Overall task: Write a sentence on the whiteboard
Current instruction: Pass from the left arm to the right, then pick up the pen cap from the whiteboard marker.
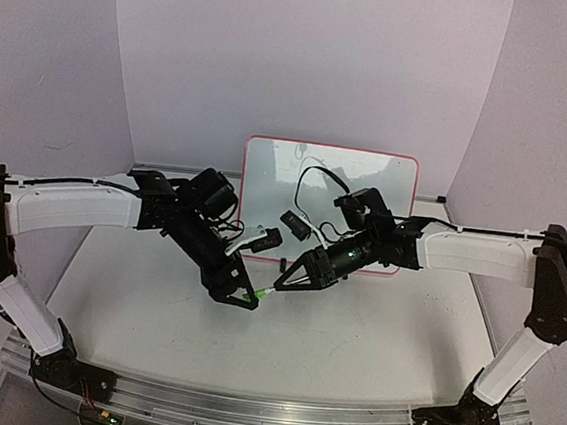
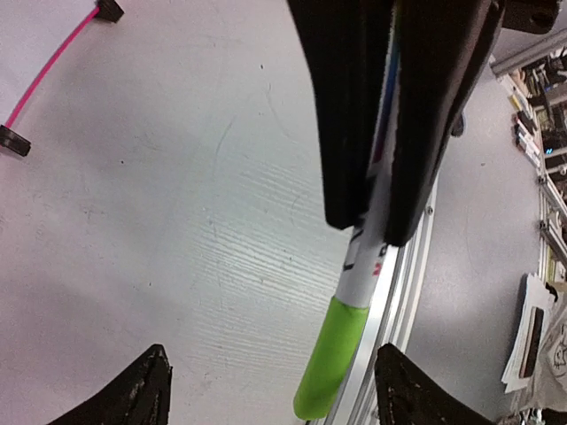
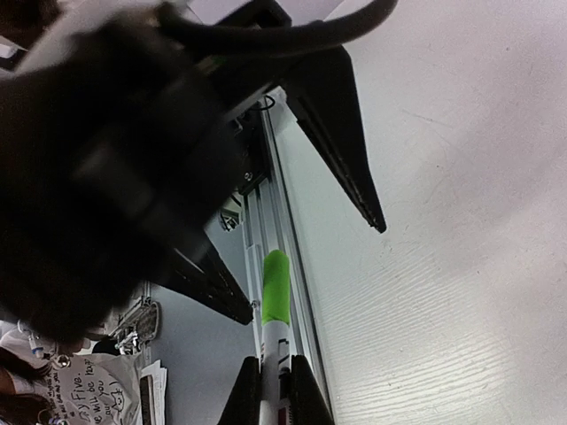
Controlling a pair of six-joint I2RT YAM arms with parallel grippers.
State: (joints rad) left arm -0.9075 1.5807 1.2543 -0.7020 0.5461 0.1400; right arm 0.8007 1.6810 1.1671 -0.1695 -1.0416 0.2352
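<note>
The left arm [image 1: 73,202] comes in from the left edge and bends down over the middle of the counter [image 1: 350,360]. The left fingers [image 2: 146,394] are spread wide apart and grip nothing. Their two dark tips stand on either side of the green cap [image 2: 332,354] of a marker [image 3: 273,350], with bare counter showing in the gaps, so they flank the cap without touching it. Just to the right, the right fingers [image 3: 244,398] are clamped tight on the marker's white barrel. The marker points out of them toward the left fingers, and its capped end juts past their tips. The cap is on the marker. Behind this meeting point, toward the back wall and a little right of centre, is the whiteboard [image 1: 367,175], white with a thin pink rim and rounded corners. Both pairs of fingers are well apart from it, on the near side of its front edge, over plain counter rather than over the board. From above, the right arm [image 1: 480,254] crosses in front of the board's lower right part and hides some of its rim. In the left wrist view only a small part of the board shows, far off at the upper left, with two small black clip feet [image 2: 111,9] on its pink edge.
</note>
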